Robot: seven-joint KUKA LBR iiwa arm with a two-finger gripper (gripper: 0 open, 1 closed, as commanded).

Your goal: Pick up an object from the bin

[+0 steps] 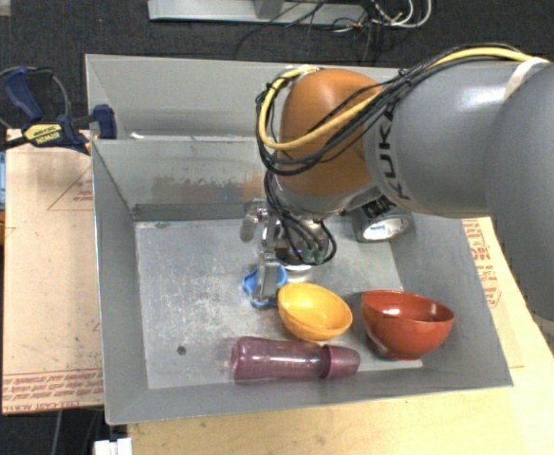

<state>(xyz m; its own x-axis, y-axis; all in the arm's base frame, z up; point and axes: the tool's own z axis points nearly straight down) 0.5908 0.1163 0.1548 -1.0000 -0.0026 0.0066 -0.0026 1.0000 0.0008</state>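
One small blue thing point(256, 289) lies mid-bin point(182, 292), just left of a yellow bowl point(313, 312). The end effector point(271, 257) hangs directly over it; whether it is released or clenched cannot be told. This looks like the approach step, and the next move calls for closing squarely, then lifting. The arm point(467, 131) reads "KUKA".

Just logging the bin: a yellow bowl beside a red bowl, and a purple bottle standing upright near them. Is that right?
Not quite: the camera view shows the purple bottle lying on its side, not upright, near the yellow bowl and red bowl.
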